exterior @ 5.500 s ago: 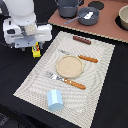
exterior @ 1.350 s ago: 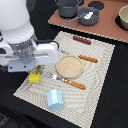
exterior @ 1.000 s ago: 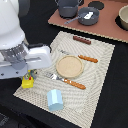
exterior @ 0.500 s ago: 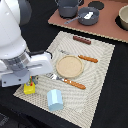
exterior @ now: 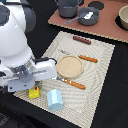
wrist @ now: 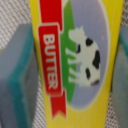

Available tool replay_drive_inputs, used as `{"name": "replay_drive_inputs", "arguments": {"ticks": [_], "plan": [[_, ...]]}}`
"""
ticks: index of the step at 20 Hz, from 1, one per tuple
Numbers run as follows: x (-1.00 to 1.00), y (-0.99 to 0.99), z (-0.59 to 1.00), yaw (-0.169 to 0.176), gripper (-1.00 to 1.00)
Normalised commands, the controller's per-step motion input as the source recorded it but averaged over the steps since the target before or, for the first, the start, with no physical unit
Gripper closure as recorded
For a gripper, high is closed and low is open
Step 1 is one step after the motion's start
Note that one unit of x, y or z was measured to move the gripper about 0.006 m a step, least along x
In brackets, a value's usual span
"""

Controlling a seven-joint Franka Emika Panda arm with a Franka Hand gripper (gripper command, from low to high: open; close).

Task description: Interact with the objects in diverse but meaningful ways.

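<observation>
The pale blue rounded-top block point(exterior: 55, 99) is being seen lying nearest on the woven mat point(exterior: 102, 75) covering the tabletop. Just beside it, the yellow box point(exterior: 34, 92) is being straddled by the gripper point(exterior: 33, 86); it is clamped. In the wrist view the box point(wrist: 75, 60) is being shown with a red "BUTTER" ribbon, green ground and a spotted cow, the teal pads point(wrist: 17, 90) flanking it. Farther off, the dark brown sausage point(exterior: 82, 40) is being left by the mat's far edge.

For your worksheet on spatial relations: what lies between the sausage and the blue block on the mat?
In the exterior view, the tan plate lies between the sausage and the blue block, with an orange-handled utensil just past it on the block's side.
</observation>
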Motion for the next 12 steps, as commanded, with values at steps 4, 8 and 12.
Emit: {"name": "replay_drive_inputs", "arguments": {"ticks": [4, 8, 12], "plan": [[0.39, -0.11, 0.96, 0.001, -1.0], [0.48, -0.27, 0.83, 0.021, -1.0], [0.3, -0.34, 0.66, 0.08, -1.0]]}}
